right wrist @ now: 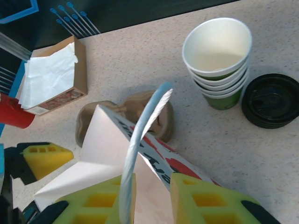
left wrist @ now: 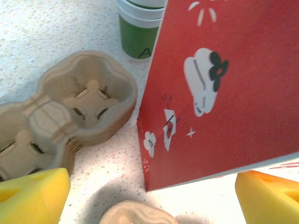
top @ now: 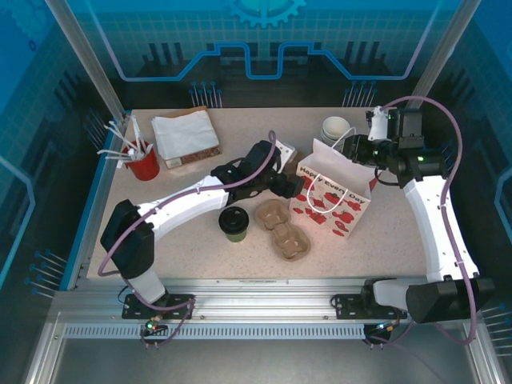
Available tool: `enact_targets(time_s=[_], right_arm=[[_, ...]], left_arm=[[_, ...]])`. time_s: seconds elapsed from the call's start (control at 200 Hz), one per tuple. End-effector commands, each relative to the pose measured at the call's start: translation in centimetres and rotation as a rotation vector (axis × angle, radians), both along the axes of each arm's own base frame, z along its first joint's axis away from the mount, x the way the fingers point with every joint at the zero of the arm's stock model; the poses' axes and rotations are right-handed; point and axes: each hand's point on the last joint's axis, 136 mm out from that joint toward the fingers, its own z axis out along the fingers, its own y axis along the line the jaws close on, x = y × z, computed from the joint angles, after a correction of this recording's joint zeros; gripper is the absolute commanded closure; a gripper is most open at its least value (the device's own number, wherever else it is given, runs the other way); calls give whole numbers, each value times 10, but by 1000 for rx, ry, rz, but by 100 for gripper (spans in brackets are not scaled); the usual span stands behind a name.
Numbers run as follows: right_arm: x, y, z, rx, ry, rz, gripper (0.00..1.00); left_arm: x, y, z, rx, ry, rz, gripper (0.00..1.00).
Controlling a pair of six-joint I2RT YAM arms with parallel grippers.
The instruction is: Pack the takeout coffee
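The takeout coffee [top: 234,223], an olive-green cup under a black lid, stands upright near the table's front, left of the pulp carriers. A white paper bag with red print [top: 332,200] stands right of centre. My left gripper [top: 298,186] is at the bag's left end, open; in the left wrist view its yellow fingers [left wrist: 32,196] flank the bag's red side [left wrist: 224,93] and bottom corner. My right gripper [right wrist: 153,200] hangs over the bag's top right, mostly shut, straddling the rim. The pale blue handle [right wrist: 140,140] lies along the inner face of one finger.
One pulp cup carrier lies at the front left of the bag, and another [right wrist: 140,112] lies at its left end. A stack of lidless cups [right wrist: 218,60] and a loose black lid [right wrist: 271,100] sit at the back right. A red cup of utensils [top: 142,160] and napkins [top: 186,136] occupy the back left.
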Motion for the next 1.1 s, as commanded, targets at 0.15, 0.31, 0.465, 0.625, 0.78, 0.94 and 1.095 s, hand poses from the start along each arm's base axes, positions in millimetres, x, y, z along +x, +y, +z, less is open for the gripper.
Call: enact_targets(time_s=[0.15,0.31,0.465,0.625,0.78,0.94,1.095], right_arm=[[-7,14,0,31,0,-4,71],[-6,13,2,22,-3,-8,70],[-8,-13,7,-78,-5,-64,53],[-27,-39,14,-144,-9,-118,25],[-47,-58,11,-147,-2,-161,6],[-46,-63,-4,-53,40,-155,4],[-46,-54,-26,-6,91,-120,1]], left_arm=[[-1,37,19,-32,-9,77,7],[-13,51,29,-55,6,80,7],[-36,59,37,-96,53,66,7],[-53,67,44,-140,80,65,7],[-60,74,50,-151,73,74,7],[-60,75,52,-144,71,75,7],[-61,75,51,-142,72,75,7]])
